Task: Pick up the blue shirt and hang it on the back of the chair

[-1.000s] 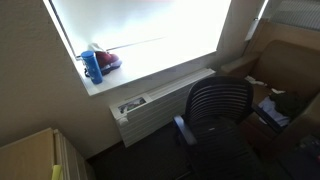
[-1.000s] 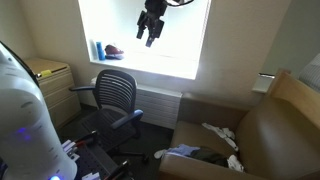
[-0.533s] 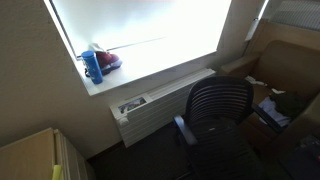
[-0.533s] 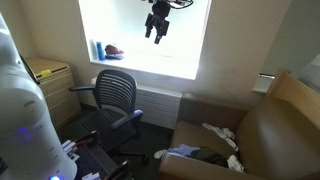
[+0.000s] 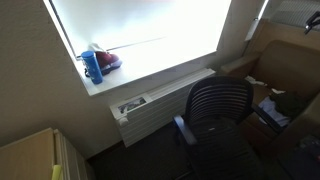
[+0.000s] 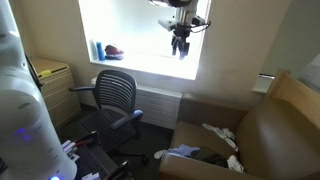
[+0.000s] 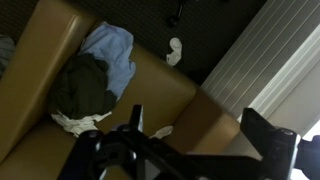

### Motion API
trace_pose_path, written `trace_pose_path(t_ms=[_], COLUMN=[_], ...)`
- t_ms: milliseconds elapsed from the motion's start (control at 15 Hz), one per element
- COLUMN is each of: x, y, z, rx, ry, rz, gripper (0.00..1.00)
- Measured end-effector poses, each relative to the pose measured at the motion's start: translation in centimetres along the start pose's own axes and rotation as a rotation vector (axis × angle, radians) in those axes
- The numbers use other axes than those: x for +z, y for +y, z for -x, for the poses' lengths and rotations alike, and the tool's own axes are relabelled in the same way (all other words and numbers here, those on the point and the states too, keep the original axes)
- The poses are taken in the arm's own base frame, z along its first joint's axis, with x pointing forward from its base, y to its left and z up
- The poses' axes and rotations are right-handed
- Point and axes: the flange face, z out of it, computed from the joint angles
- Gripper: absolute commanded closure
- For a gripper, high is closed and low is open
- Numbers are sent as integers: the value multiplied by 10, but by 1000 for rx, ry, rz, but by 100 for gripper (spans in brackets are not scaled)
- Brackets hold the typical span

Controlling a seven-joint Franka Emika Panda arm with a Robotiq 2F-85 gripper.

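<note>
The blue shirt lies crumpled on the tan couch seat, next to a dark green garment. It also shows at the couch's front edge in an exterior view. The black office chair stands under the window and appears in both exterior views. My gripper hangs high in front of the window, right of the chair and above the couch's near end. In the wrist view the gripper is open and empty, far above the shirt.
A blue bottle and a red item stand on the window sill. A radiator runs below the window. White cloths lie on the couch. A wooden cabinet stands left of the chair.
My gripper has moved right across the window, from above the chair towards the couch. The shirt and chair have not moved.
</note>
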Motion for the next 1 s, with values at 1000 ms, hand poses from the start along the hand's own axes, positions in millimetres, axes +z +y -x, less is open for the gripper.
trace_pose_path(t_ms=[1000], x=[157], y=[11], z=[0], rx=[452], ry=[-19], rz=[202], gripper=[0])
